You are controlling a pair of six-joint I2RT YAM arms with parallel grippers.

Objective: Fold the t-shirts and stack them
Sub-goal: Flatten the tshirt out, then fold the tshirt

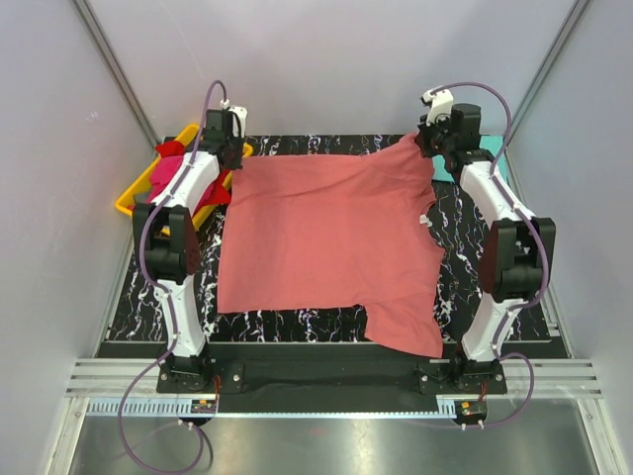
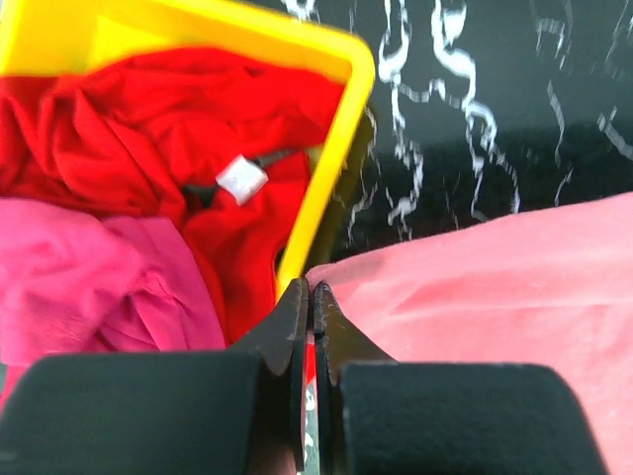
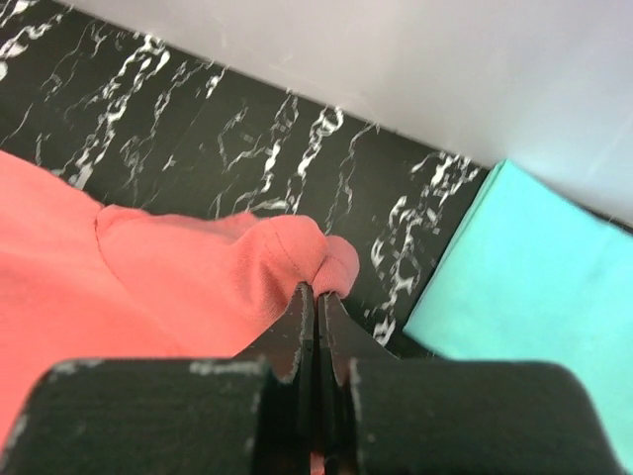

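Observation:
A salmon-pink t-shirt (image 1: 331,247) lies spread over the black marbled table, its near right part hanging over the front edge. My left gripper (image 2: 311,290) is shut on its far left corner (image 2: 475,287), beside the tray. My right gripper (image 3: 316,292) is shut on the bunched far right corner (image 3: 297,252), held well above the table. A turquoise t-shirt (image 3: 534,287) lies flat at the far right (image 1: 490,158). A red t-shirt (image 2: 168,129) and a magenta t-shirt (image 2: 89,277) sit crumpled in the tray.
The yellow plastic tray (image 1: 134,193) stands at the far left corner, its rim (image 2: 331,168) close to my left fingers. Grey walls close in the table at the back and both sides.

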